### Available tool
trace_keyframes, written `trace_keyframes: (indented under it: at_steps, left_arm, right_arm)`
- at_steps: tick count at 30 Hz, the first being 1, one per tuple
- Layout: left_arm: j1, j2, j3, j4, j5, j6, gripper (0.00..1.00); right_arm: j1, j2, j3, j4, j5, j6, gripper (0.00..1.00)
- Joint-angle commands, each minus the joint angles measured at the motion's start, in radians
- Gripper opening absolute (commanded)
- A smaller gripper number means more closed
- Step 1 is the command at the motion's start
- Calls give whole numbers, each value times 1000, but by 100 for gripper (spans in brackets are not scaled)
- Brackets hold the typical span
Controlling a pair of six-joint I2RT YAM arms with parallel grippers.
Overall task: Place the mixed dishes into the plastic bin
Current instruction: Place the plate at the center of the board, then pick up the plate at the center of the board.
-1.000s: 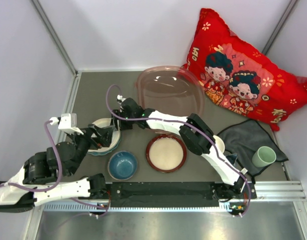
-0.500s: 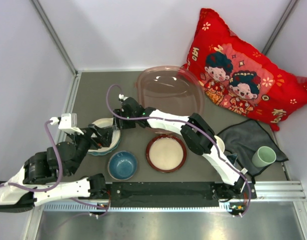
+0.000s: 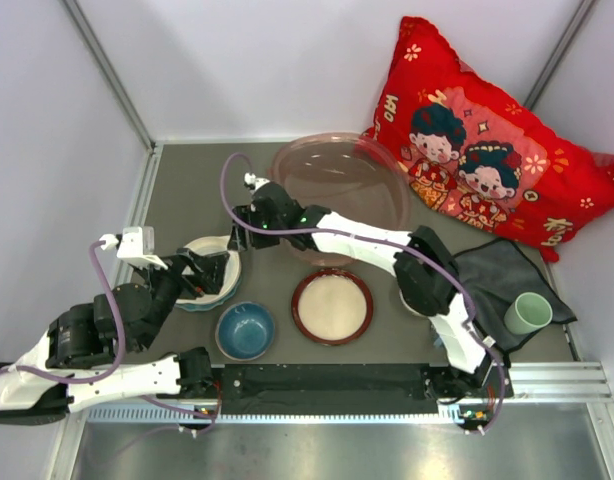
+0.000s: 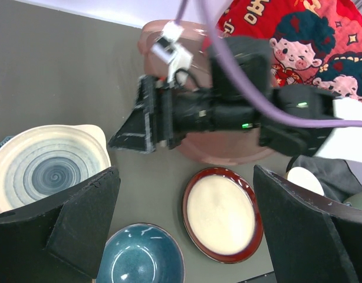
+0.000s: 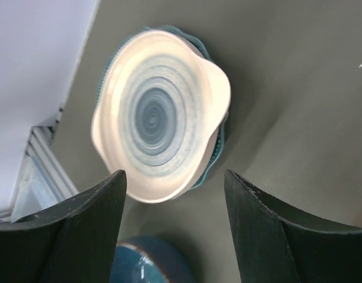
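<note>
1. Where the left arm reaches in, its left pincer (image 3: 209,268) hangs above the stacked plates, spread to its full width and holding nothing.
2. Under it, the blue-ringed white handled plate (image 5: 154,121) lies on the teal scalloped plate (image 5: 218,154), at the left of the counter (image 3: 187,180).
3. The blue bowl (image 3: 245,330) sits just nearer the arm bases, apart from the stack.
4. The right pincer (image 3: 239,233) is just beyond the stack, pointed down at it, part-way open and empty.
5. A red-rimmed dish (image 3: 332,305) with a cream inside lies at the middle, beneath the right arm's span.
6. The plastic bin (image 3: 337,175) stands at the back. The right arm crosses its near rim, and every dish listed lies outside it.
7. A dark grey cloth (image 3: 497,275) lies at the right, and the pale green cup (image 3: 528,313) stands upright on it.
8. A red cartoon-print pillow (image 3: 487,150) leans in the far right corner.
</note>
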Motion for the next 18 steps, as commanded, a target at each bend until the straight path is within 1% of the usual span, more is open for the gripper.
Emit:
trace_keyframes:
  at_steps: [1, 7, 9, 10, 12, 13, 14, 15, 16, 18]
  left_arm:
    - [-4, 4, -6, 42, -6, 21, 99]
    - [-4, 4, -11, 44, -3, 24, 99]
    - [-4, 6, -13, 45, 0, 22, 99]
    - [-2, 4, -16, 47, 0, 24, 99]
    - [-2, 9, -20, 50, 3, 27, 99]
    - [-4, 10, -28, 56, 3, 27, 99]
    - [-2, 22, -31, 58, 3, 30, 99]
    - [-2, 30, -36, 59, 9, 32, 99]
    - [-2, 39, -43, 62, 11, 33, 99]
    - [-2, 73, -49, 82, 15, 44, 99]
  right_arm:
    - [10, -168, -54, 21, 50, -27, 67]
    - [7, -300, -169, 39, 91, -27, 68]
    - [5, -340, -214, 32, 134, -17, 68]
    - [7, -395, -269, 25, 142, -15, 68]
    - [8, -464, -341, 10, 215, -3, 68]
    - [8, -537, -419, 5, 234, 3, 68]
    - [8, -585, -461, -2, 261, 18, 68]
    - [10, -627, -499, -25, 275, 29, 68]
    - [13, -712, -575, -42, 288, 40, 68]
    - [23, -792, -680, -94, 326, 74, 68]
